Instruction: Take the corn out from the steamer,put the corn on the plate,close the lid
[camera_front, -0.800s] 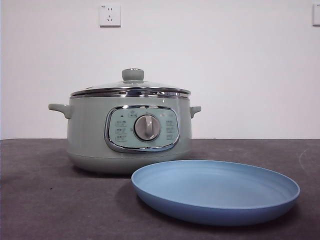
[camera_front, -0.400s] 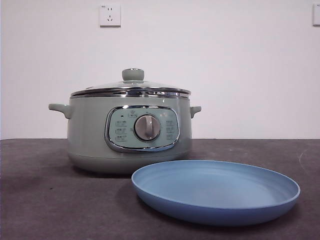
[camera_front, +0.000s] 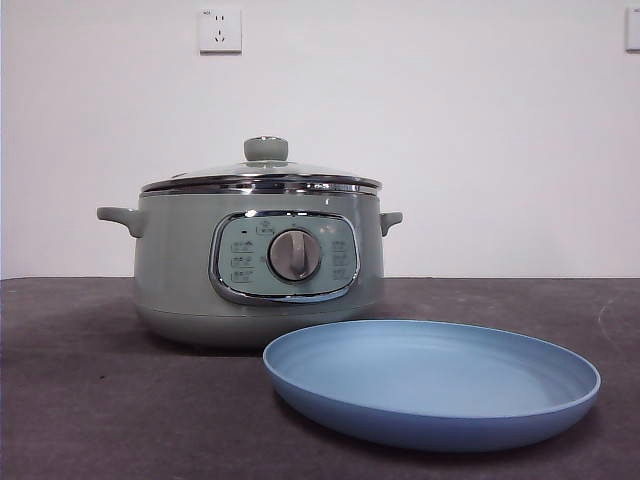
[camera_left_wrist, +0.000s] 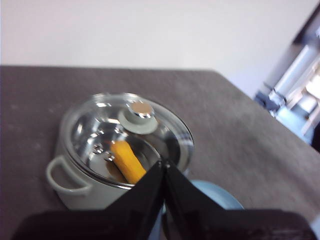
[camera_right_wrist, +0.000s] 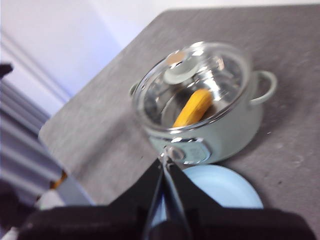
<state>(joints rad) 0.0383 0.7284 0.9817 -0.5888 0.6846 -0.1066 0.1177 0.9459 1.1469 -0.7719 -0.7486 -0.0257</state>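
Observation:
The sage-green steamer (camera_front: 258, 268) stands on the dark table with its glass lid (camera_front: 262, 176) shut on it. The corn (camera_left_wrist: 127, 161) lies inside and shows through the glass in both wrist views, also in the right wrist view (camera_right_wrist: 193, 113). The empty light-blue plate (camera_front: 432, 383) lies in front of the steamer, to its right. My left gripper (camera_left_wrist: 163, 162) is shut and empty, high above the steamer. My right gripper (camera_right_wrist: 164, 161) is shut and empty, high above the plate's side of the steamer. Neither arm shows in the front view.
A white wall with a socket (camera_front: 220, 30) stands behind the table. The table's edge (camera_right_wrist: 75, 165) and a room beyond show in the wrist views.

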